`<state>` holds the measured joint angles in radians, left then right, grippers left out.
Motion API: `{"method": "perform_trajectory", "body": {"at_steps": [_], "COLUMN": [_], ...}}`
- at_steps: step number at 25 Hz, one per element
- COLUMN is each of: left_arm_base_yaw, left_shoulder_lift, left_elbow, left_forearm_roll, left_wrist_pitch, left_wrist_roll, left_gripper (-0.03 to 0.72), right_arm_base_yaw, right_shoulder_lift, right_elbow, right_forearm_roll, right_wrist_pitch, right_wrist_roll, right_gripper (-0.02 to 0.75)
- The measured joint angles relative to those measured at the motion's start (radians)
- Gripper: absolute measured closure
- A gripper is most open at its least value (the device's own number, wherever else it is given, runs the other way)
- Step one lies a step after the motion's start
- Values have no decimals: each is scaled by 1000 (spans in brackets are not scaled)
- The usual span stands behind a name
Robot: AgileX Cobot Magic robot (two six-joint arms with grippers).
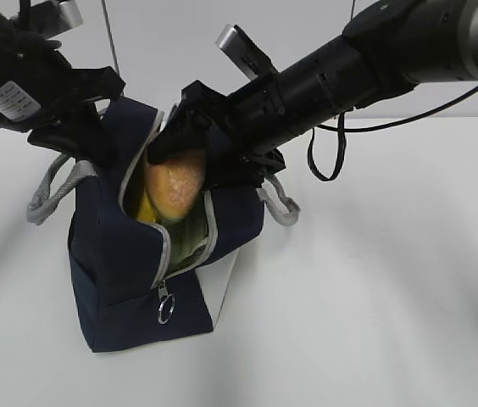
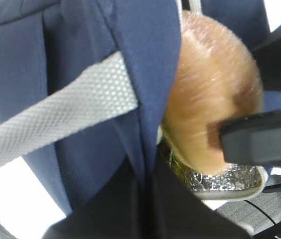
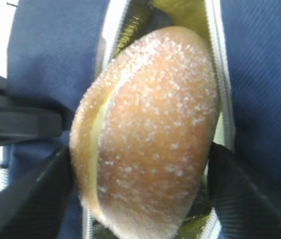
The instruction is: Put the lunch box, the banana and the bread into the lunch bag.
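— So where is the bread [image 3: 148, 134] at this moment?

— Right in the mouth of the lunch bag [image 1: 116, 254], between the two zipper edges, most of it above the opening. The right wrist view shows its sugared brown crust and a pale slash down one side.

— Is the right gripper [image 1: 190, 146] clamped on it?

— Its black fingers [image 3: 28, 199] sit on either side of the roll, but I cannot tell whether they press on it or stand slightly off; the edges are blurred.

— And the left gripper [image 1: 82, 127]?

— Clenched on the bag's navy fabric at the near rim of the opening, by a grey webbing handle [image 2: 56, 119], holding that side up.

— Anything already inside?

— Yes. Under the roll, a strip of yellow shows, the banana [image 1: 143, 208], and beside it a pale green edge that looks like the lunch box [image 1: 186, 237]. Silver foil lining glints below the bread in the left wrist view.

— Where does the bag stand?

— Upright on the white worktop [image 1: 375, 280], left of centre, with its navy end panel and metal ring pull [image 1: 165, 310] facing the front edge.
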<state>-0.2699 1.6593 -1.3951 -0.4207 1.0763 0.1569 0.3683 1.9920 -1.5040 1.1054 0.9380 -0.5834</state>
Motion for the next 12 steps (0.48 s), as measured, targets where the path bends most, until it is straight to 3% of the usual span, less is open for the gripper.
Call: {"method": "perform_trajectory", "body": {"at_steps": [12], "left_arm_base_yaw": [0], "left_shoulder_lift": [0], "left_elbow": [0], "left_forearm_roll": [0], "left_wrist_pitch": [0], "left_wrist_roll": [0], "left_gripper": [690], "right_arm_base_yaw": [-13], "right_shoulder_lift": [3], "right_elbow": [-47], "right_forearm_roll": [-29], "right_wrist_pitch": [69], "right_wrist_roll": [0], "right_gripper": [91]}}
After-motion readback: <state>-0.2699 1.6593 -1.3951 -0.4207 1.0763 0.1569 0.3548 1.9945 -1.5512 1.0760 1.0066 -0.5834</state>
